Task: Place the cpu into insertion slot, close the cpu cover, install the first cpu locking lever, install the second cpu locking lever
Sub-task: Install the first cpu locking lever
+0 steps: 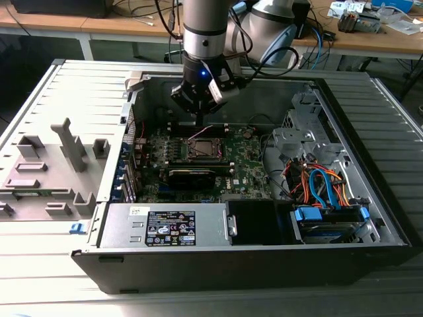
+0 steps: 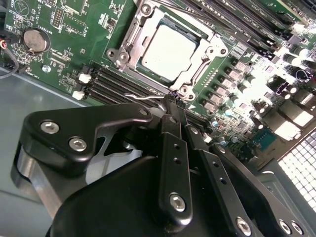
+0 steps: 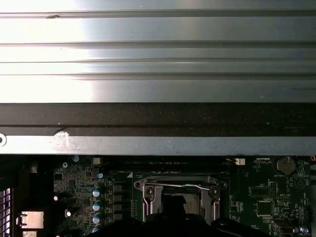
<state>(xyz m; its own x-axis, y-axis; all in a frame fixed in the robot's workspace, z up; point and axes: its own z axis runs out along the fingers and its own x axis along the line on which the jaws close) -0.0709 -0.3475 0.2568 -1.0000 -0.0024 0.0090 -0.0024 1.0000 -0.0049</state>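
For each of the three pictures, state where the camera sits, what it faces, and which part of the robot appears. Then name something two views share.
Exterior view: off the arm, above the open computer case, looking down at the green motherboard; arm and gripper show.
Second wrist view: on the arm, looking past the black gripper at the silver cpu cover closed over the cpu.
First wrist view: on the arm, facing the ribbed table top and socket.
Shared: the cpu cover.

A grey ribbed work surface [image 1: 39, 277] fills the foreground, while behind it wooden desks [image 1: 59, 23] strewn with cables [image 1: 142, 13] run along the back, over a dim, shadowed floor [image 1: 26, 49].
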